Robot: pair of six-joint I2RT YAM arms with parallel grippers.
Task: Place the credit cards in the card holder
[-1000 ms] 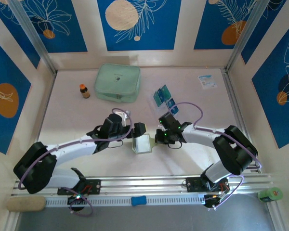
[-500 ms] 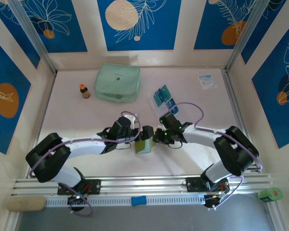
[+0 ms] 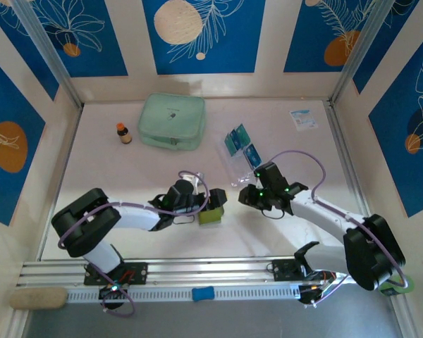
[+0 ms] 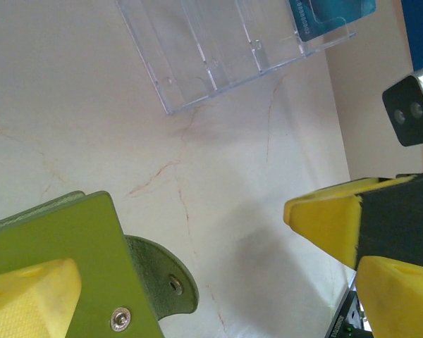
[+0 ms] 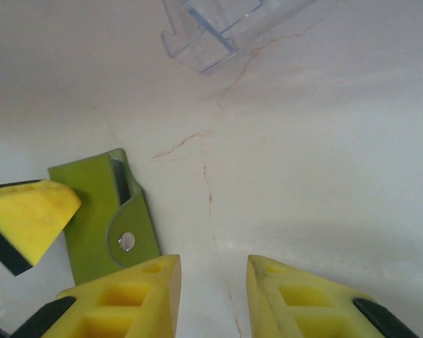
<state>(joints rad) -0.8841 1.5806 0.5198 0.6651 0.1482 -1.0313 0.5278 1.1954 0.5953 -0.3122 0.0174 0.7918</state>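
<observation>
The olive-green card holder (image 3: 209, 215) lies on the table with its snap flap undone (image 4: 162, 282). My left gripper (image 3: 215, 202) stands open and wide over it. One yellow finger (image 4: 28, 299) rests against the holder (image 4: 63, 260), and the other finger (image 4: 338, 229) stands far off with bare table between. My right gripper (image 5: 213, 274) is open by a narrow gap, with nothing between its fingers. It hangs just to the right of the holder (image 5: 99, 211). Blue and teal credit cards (image 3: 236, 139) stand in a clear plastic rack (image 4: 218, 49) behind both grippers.
A pale mint zip pouch (image 3: 172, 121) and a small brown bottle (image 3: 123, 133) sit at the back left. A white-and-blue packet (image 3: 303, 118) lies at the back right. Walls close in the table on three sides.
My right gripper went from shut to open and drew back to the right, away from the holder. The left arm reached further right, and the holder has shifted slightly right.
</observation>
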